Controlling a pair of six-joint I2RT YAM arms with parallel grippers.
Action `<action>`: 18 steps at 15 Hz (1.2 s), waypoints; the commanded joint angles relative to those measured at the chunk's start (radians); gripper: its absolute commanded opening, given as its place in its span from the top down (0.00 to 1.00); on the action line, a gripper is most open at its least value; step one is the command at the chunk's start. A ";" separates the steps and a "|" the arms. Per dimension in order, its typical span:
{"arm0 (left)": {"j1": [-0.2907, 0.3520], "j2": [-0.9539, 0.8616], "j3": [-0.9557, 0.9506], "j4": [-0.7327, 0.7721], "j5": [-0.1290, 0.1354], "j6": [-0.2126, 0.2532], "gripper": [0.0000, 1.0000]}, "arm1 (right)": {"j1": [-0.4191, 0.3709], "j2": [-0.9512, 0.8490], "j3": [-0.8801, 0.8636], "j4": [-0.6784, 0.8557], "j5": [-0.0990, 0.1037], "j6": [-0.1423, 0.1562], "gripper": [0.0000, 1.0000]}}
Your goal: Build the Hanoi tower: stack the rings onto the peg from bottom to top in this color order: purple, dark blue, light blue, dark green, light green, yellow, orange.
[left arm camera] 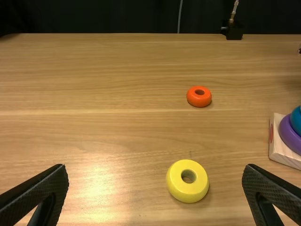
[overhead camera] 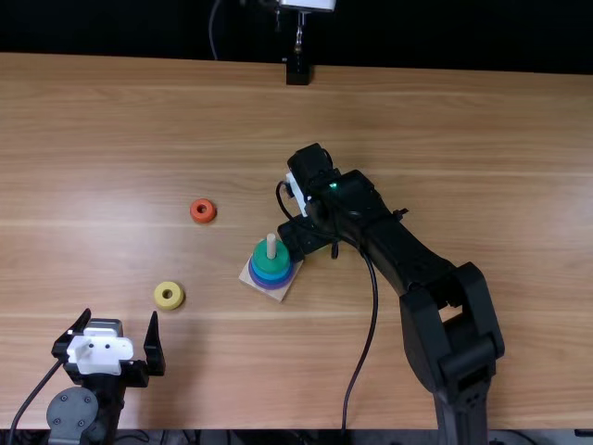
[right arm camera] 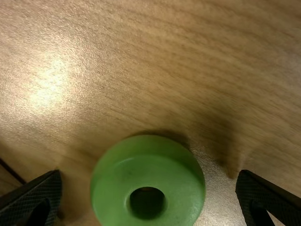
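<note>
In the top view, the left gripper (overhead camera: 120,316) was at the lower left of the frame, its fingers spread with nothing between them. The right gripper (overhead camera: 298,237) was near the centre, just beside the stack. The right wrist view showed its fingers (right arm camera: 37,197) spread as well, the light green ring (right arm camera: 148,174) between them with a gap on either side, lying flat on the table (right arm camera: 141,94), hole up.

The base (overhead camera: 280,295) was also near the centre of the top view, a little below and left of the right gripper, turned at a slant. Its peg (overhead camera: 271,246) stood upright, the dark green ring (overhead camera: 270,260) uppermost, blue below that and the purple ring (overhead camera: 271,285) at the bottom. The orange ring (overhead camera: 203,210) lay left of centre; the yellow ring (overhead camera: 169,296) lay lower and farther left, near the left gripper.
</note>
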 commanded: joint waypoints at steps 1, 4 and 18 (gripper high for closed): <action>0.011 -0.012 -0.105 -0.084 0.009 0.015 0.00 | -0.003 0.016 0.010 -0.006 -0.002 0.007 0.23; 0.011 -0.012 -0.105 -0.084 0.009 0.015 0.00 | -0.005 0.014 0.004 -0.012 -0.004 0.007 1.00; 0.011 -0.012 -0.105 -0.084 0.009 0.015 0.00 | -0.018 -0.247 0.026 -0.021 0.001 -0.014 1.00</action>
